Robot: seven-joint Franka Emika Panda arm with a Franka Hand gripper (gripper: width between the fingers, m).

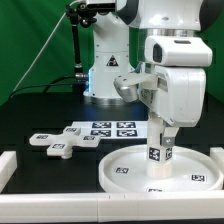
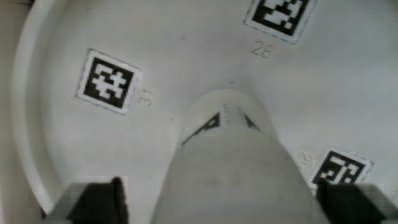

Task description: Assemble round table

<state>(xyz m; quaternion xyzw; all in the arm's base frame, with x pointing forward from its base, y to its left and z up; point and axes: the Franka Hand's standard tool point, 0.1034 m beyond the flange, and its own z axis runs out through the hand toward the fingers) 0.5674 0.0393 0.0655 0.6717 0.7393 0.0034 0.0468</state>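
A black table (image 1: 30,112) carries white border blocks (image 1: 60,208) in front, and a green curtain (image 1: 35,30) hangs behind. The disc (image 1: 115,172) lies nearest, with the leg (image 1: 160,155) upright on it. The arm points straight down and the gripper (image 1: 160,128) straddles the leg's top. Both fingers show; the gripper does not clamp the leg yet. The base (image 1: 58,143) and the marker board (image 1: 112,128) lie farther back. A number beside one tag (image 2: 279,14) is too blurred to read.

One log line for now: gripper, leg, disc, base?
gripper: closing around leg | leg: upright over round disc centre, contact unclear | cross-shaped base: lying apart, the exterior view's left
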